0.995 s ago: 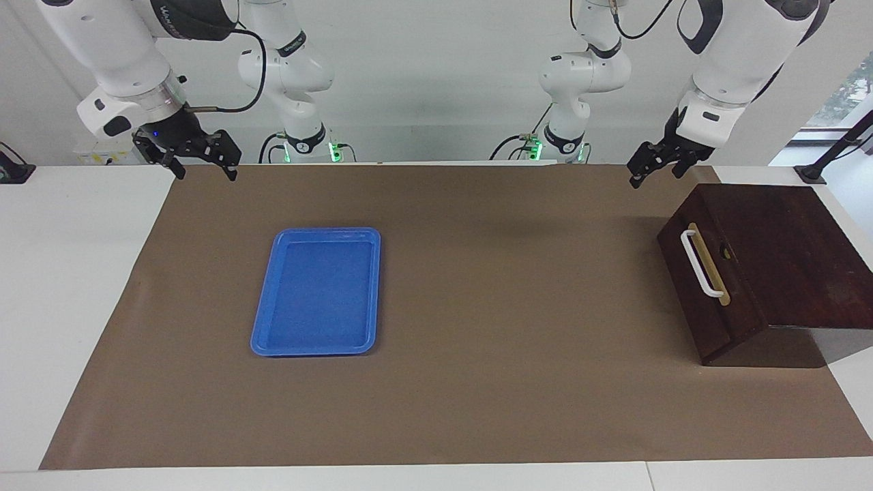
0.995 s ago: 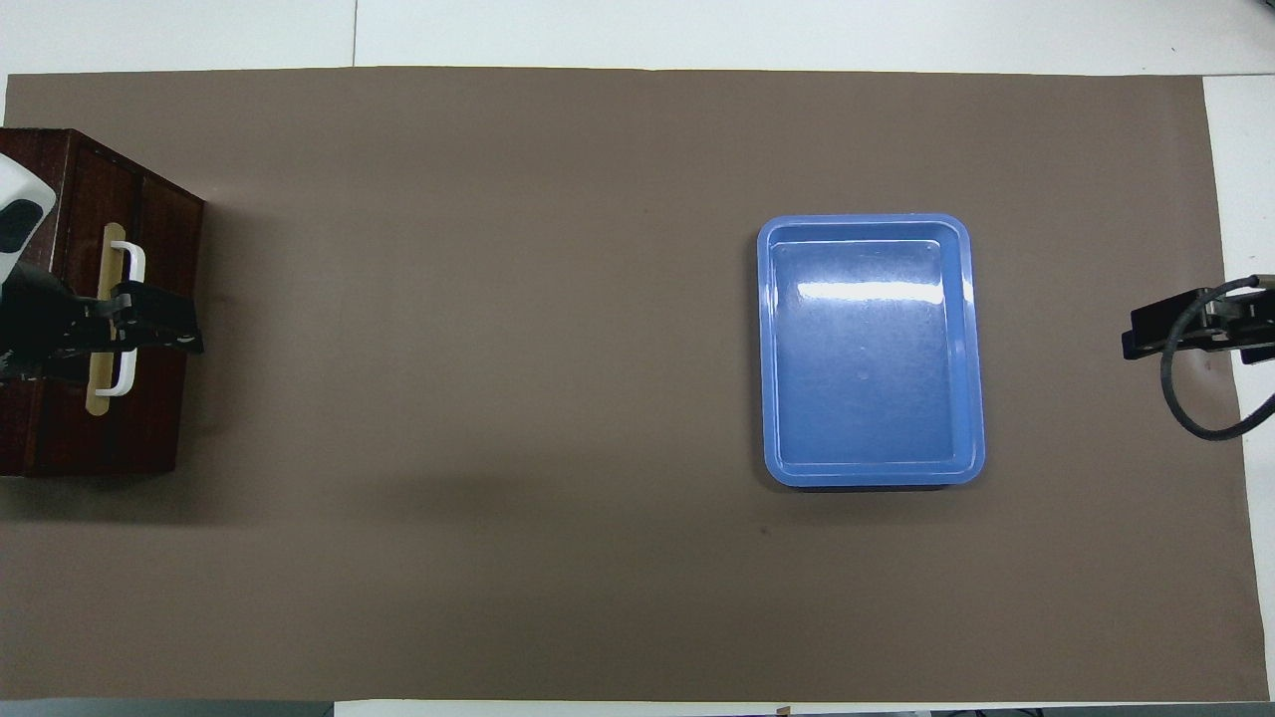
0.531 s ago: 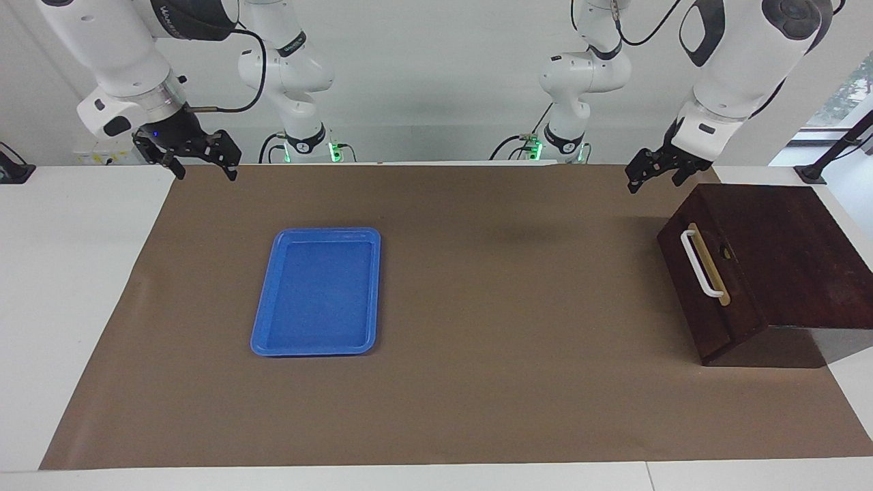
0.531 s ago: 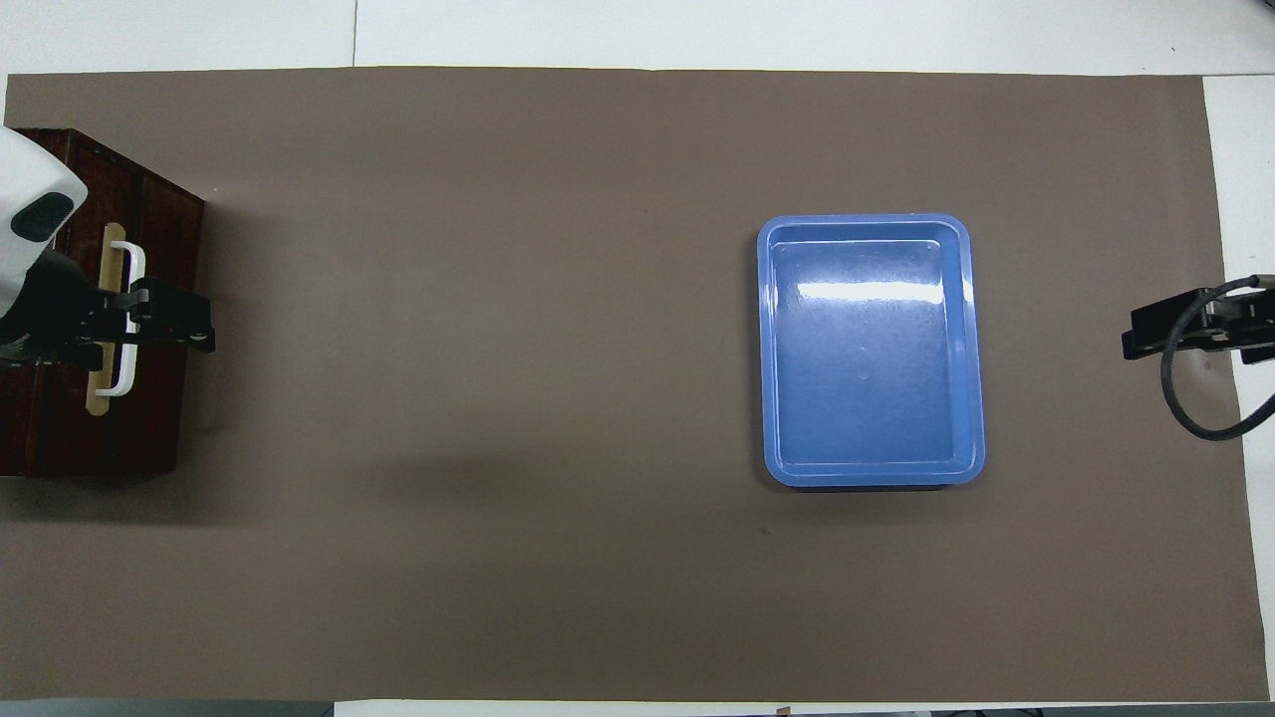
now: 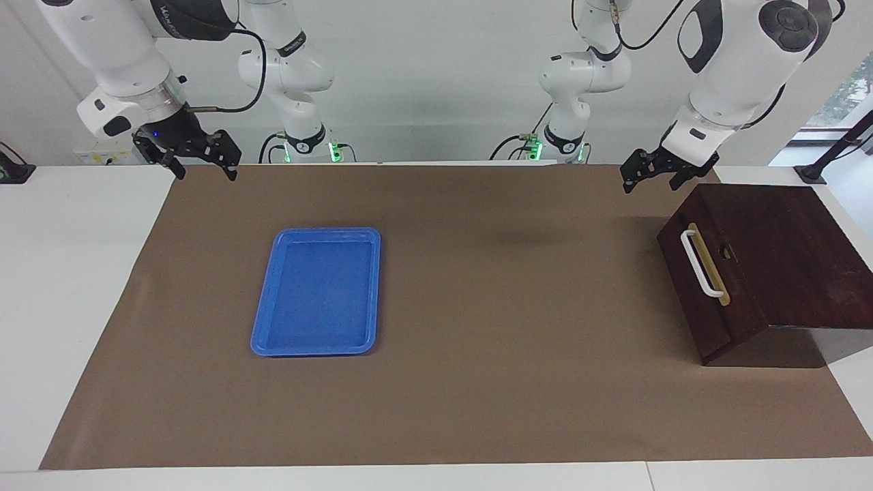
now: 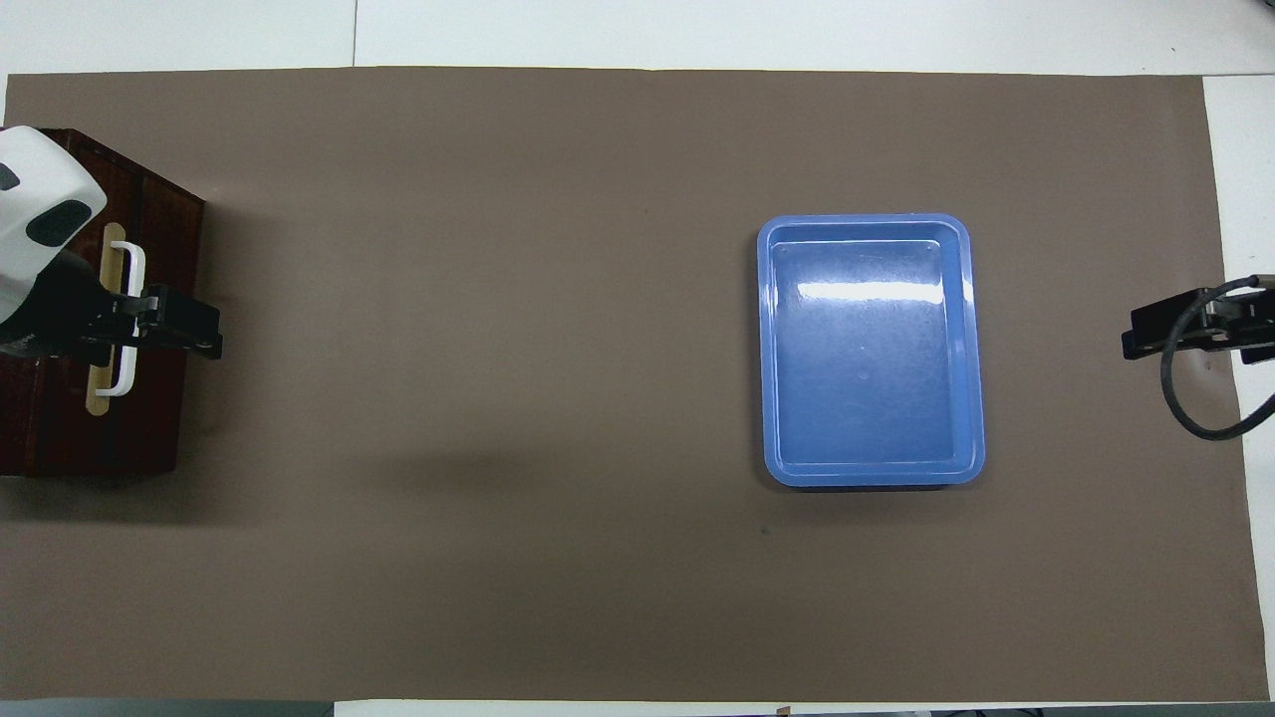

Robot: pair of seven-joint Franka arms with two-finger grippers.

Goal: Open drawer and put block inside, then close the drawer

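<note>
The drawer [image 5: 711, 310] is closed in its dark wooden box at the left arm's end of the table, its white bar handle [image 5: 698, 264] facing the table's middle. In the overhead view the drawer [image 6: 159, 408] and its handle [image 6: 133, 261] lie partly under my left gripper [image 6: 211, 339]. The left gripper [image 5: 648, 180] hangs open and empty in the air, at the box's front, near the drawer's handle. My right gripper [image 5: 206, 170] waits open and empty above the mat's edge at the right arm's end, also seen as the right gripper [image 6: 1132, 343]. The block is out of view.
A flat blue tray [image 5: 315, 348] lies on the brown mat [image 5: 518, 327] toward the right arm's end, with nothing in it; the tray [image 6: 767, 349] shows the same from above. White table surface borders the mat.
My left gripper has stayed nearly in place by the box, with its wrist turning a little. The right arm, drawer and tray have not moved.
</note>
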